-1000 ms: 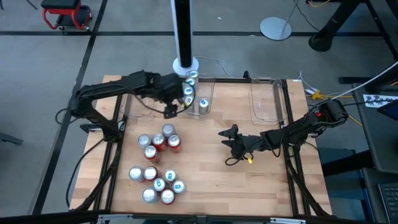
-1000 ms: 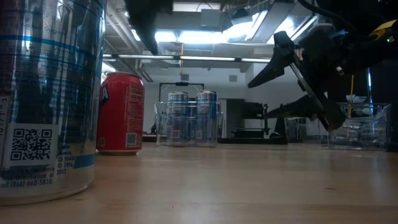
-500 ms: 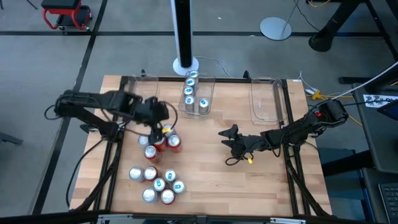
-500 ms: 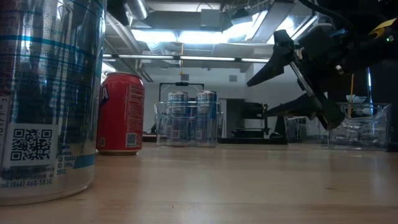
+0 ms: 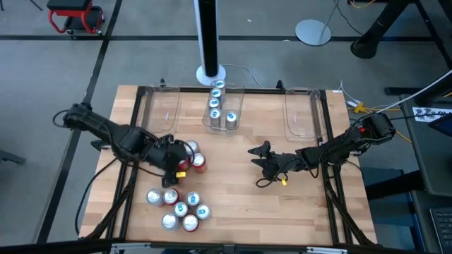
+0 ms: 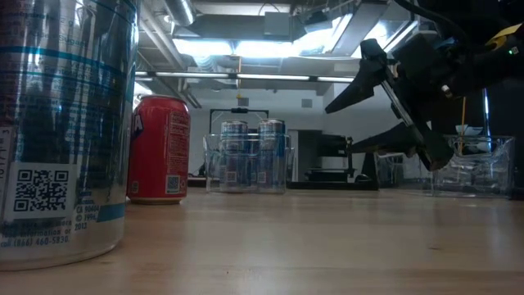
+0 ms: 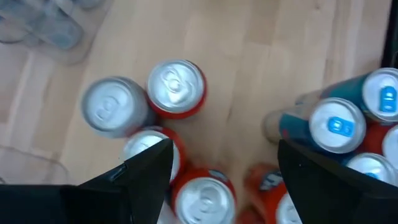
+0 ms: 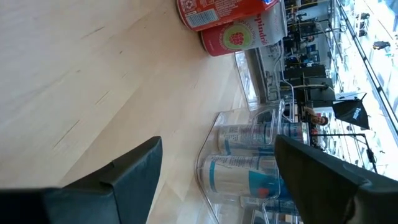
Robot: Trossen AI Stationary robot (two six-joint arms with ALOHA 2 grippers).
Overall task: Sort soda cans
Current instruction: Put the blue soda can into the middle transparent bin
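Note:
Soda cans stand upright on the wooden table in two clusters: one near the middle left (image 5: 195, 156) and one nearer the front edge (image 5: 180, 208). Several blue-and-white cans (image 5: 215, 106) stand in the clear middle bin (image 5: 239, 106) at the far side. My left gripper (image 5: 175, 168) hovers open over the middle-left cluster. In the left wrist view it (image 7: 224, 186) has red cans (image 7: 202, 199) below and between its fingers and touches none of them. My right gripper (image 5: 260, 159) waits open above the table's middle, shown in the low view (image 6: 393, 106) clear of the surface.
A clear bin (image 5: 300, 116) stands at the far right and another (image 5: 157, 113) at the far left. A silver can (image 6: 57, 123) and a red can (image 6: 160, 147) stand close to the low camera. Bare wood lies between the clusters and my right gripper.
My left gripper has swung from over the middle bin toward the table's near left, ending over the middle-left cluster of cans, and it has rolled on the way. My right arm has kept still.

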